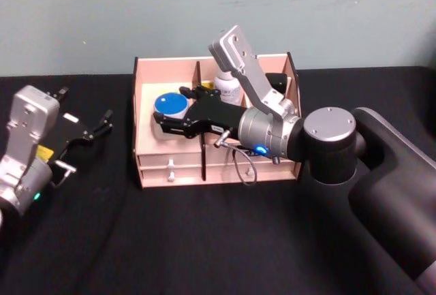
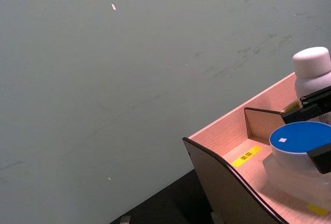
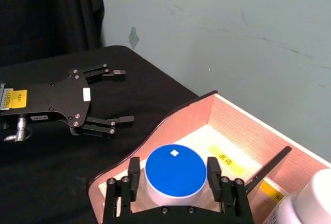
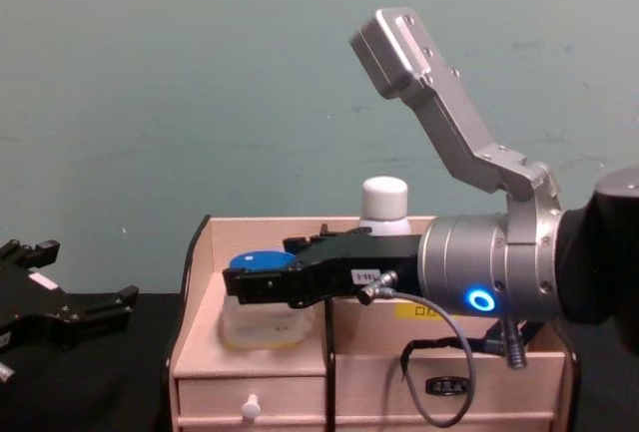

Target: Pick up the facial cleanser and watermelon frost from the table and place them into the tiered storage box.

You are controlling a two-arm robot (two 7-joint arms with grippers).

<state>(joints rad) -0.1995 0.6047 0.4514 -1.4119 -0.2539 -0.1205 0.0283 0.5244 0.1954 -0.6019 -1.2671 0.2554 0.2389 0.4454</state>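
We see right gripper [image 3: 175, 180] fingers open around blue-lidded clear jar [image 1: 170, 106] | jar inside tiered storage box [image 1: 146, 80] left compartment | white bottle [image 1: 227, 87] behind divider | left gripper [image 3: 119, 95] spread, empty, well left.
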